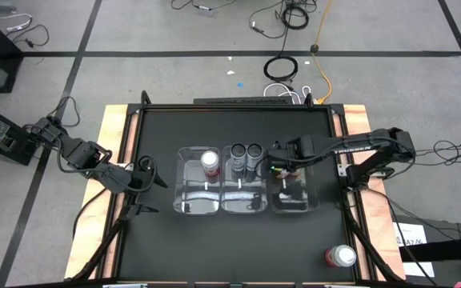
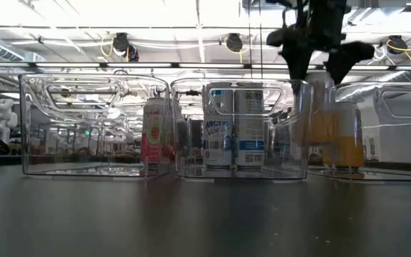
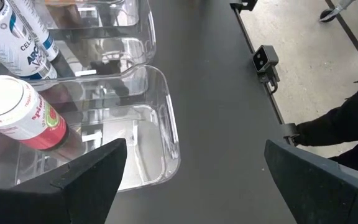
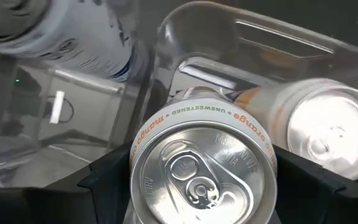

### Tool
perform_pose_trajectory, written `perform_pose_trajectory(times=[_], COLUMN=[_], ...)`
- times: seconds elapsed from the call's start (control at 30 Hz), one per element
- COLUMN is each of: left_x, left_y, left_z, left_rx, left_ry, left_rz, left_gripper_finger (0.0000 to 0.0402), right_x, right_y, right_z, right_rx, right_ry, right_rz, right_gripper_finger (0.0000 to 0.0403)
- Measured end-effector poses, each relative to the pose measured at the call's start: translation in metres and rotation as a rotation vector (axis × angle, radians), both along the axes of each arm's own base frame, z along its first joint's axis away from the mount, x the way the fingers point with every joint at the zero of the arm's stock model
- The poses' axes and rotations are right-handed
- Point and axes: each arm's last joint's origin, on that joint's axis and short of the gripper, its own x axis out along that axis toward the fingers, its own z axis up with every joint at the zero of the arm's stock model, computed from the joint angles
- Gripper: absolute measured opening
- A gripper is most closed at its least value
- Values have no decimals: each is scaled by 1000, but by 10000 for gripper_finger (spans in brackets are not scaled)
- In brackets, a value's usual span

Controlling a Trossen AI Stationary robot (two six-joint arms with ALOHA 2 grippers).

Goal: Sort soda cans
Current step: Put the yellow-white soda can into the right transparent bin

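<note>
Okay, high view: three clear bins in a row mid-bench (image 1: 214, 248). Left bin (image 1: 184, 192) has one pink can (image 1: 209, 162), middle bin (image 1: 238, 204) has two white cans (image 1: 246, 152), and the right arm (image 1: 358, 148) covers the right bin (image 1: 306, 204). A second pink can (image 1: 340, 256) stands loose near the bench's right front corner. The left arm (image 1: 94, 160) waits just left of the left bin with its jaws wide and empty.

Low view: right jaws are spread and hang above the right bin's rim. One orange can stands on the bin floor below them, and they hold the other.

Left wrist: pink can upright in the left bin, white cans in the bin beyond it.

Right wrist: one orange can (image 4: 201, 168) sits dead centre between the jaws. The other (image 4: 325, 127) is just beside it.

Handling guess: cans are light, with thin walls that dent easily and slick sides. Grip mid-body across the diameter, gently. The loose pink one looks next, for the left bin.
</note>
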Motion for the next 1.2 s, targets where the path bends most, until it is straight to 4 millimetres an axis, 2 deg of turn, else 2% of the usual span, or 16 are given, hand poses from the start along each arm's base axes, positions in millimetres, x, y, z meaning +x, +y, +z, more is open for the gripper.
perform_pose_trajectory(times=[0.23, 0.37, 0.67, 1.2], left_x=[0, 0, 0, 0], left_y=[0, 0, 0, 0], left_z=[0, 0, 0, 0], left_rx=[-9, -13, -11, -11], left_ry=[4, 10, 8, 8], left_rz=[9, 15, 17, 18], left_gripper_finger=[389, 389, 389, 389], right_x=[-1, -2, 1, 2], right_y=[-13, -17, -26, -26], right_z=[-26, -32, -31, -31], right_rx=[12, 4, -83, -52], right_ry=[2, 5, -21, -41], right_rz=[-22, -25, -40, -40], right_gripper_finger=[295, 301, 332, 336])
